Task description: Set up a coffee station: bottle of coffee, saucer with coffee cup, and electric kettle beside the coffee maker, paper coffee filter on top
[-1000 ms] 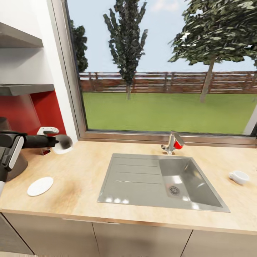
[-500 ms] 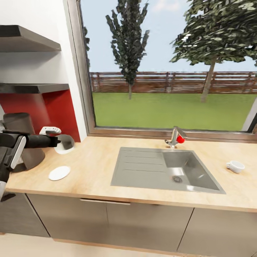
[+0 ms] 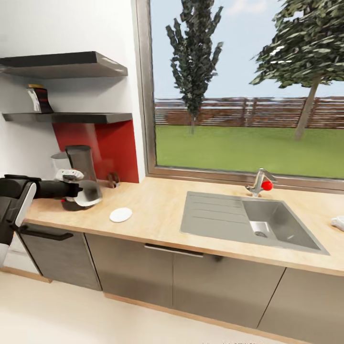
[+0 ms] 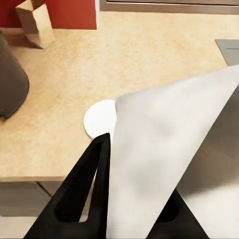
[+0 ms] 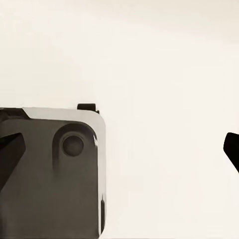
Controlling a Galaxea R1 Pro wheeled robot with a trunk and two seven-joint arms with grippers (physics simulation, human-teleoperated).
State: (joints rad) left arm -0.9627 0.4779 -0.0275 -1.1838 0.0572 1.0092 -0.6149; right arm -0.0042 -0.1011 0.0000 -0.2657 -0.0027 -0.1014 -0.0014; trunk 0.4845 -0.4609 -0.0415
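My left gripper [image 3: 80,190] is shut on a white paper coffee filter [image 3: 89,193], held just in front of the coffee maker [image 3: 76,163] at the counter's left end. In the left wrist view the filter [image 4: 164,149] covers much of the picture beside a black finger [image 4: 92,184]. The white saucer [image 3: 121,214] lies on the kitchen countertop [image 3: 157,210], and I see the saucer [image 4: 99,118] below the filter too. The bottle of coffee [image 3: 39,99] stands on the lower shelf. The coffee cup [image 3: 338,221] lies at the far right. The kettle is out of view. My right gripper [image 5: 119,149] is open over pale floor.
A steel sink [image 3: 248,222] with a red-handled tap [image 3: 262,182] is set into the counter under the window. A small brown bag [image 3: 113,179] stands by the red splashback. Two dark shelves [image 3: 71,117] hang above the coffee maker. Grey cabinet fronts [image 3: 191,282] run below.
The camera has backed away and turned left, so the shelves, the bottle and the whole coffee maker come into view. My left gripper still holds the filter.
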